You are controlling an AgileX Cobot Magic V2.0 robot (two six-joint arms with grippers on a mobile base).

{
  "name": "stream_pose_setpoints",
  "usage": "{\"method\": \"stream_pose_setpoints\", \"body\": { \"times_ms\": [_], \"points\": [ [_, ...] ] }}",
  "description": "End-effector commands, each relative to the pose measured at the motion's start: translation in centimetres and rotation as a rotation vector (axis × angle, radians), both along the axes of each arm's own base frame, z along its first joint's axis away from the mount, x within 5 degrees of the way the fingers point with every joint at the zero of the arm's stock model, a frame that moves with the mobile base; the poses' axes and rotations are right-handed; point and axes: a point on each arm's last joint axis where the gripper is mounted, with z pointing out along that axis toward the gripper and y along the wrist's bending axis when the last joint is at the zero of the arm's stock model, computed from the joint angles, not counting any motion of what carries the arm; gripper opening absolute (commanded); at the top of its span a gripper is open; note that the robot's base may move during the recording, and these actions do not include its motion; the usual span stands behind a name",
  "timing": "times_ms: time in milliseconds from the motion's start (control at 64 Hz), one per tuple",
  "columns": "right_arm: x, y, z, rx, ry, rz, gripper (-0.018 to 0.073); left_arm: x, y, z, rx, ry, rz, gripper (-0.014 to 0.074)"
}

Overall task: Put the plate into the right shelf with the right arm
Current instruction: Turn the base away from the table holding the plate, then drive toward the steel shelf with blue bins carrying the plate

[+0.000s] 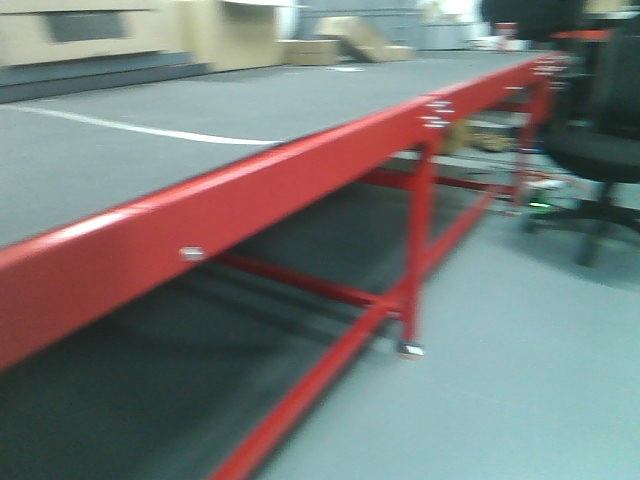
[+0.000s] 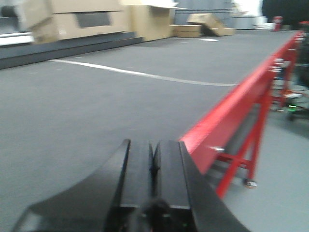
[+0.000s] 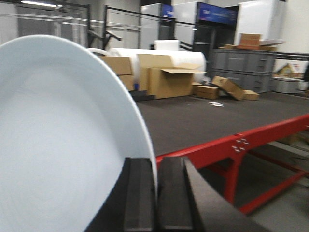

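The plain white plate (image 3: 58, 145) fills the left half of the right wrist view, standing on edge. My right gripper (image 3: 155, 166) is shut on its rim, which runs down between the two black fingers. In the left wrist view my left gripper (image 2: 153, 150) is shut with nothing in it, hanging over the grey top of the red-framed table (image 2: 227, 116). The right shelf is out of view in all three views.
The long red-framed table (image 1: 300, 170) with a grey top runs diagonally across the front view, its leg (image 1: 415, 260) on the grey floor. A black office chair (image 1: 600, 140) stands at the right. Cardboard boxes (image 3: 169, 79) and grey crates (image 3: 241, 60) lie beyond the table.
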Motion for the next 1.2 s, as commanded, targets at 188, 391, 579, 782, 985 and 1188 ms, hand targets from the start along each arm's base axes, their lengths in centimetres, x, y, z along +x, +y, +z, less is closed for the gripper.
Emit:
{"method": "stream_pose_setpoints", "body": {
  "times_ms": [188,391,579,782,985,1188],
  "points": [
    [-0.42,0.00,1.69,0.022,-0.115,0.011,0.0063,-0.13,0.20,0.60,-0.009,-0.091,0.023,-0.0047],
    [-0.42,0.00,1.69,0.022,-0.115,0.011,0.0063,-0.13,0.20,0.60,-0.009,-0.091,0.023,-0.0047],
    [-0.42,0.00,1.69,0.022,-0.115,0.011,0.0063,-0.13,0.20,0.60,-0.009,-0.091,0.023,-0.0047],
    [-0.42,0.00,1.69,0.022,-0.115,0.011,0.0063,-0.13,0.20,0.60,-0.009,-0.091,0.023,-0.0047],
    [-0.42,0.00,1.69,0.022,-0.115,0.011,0.0063,-0.13,0.20,0.60,-0.009,-0.091,0.023,-0.0047],
    [-0.33,0.04,1.67,0.020,-0.112,0.011,0.0063,-0.10,0.19,0.58,-0.009,-0.087,0.023,-0.0047]
  ]
}}
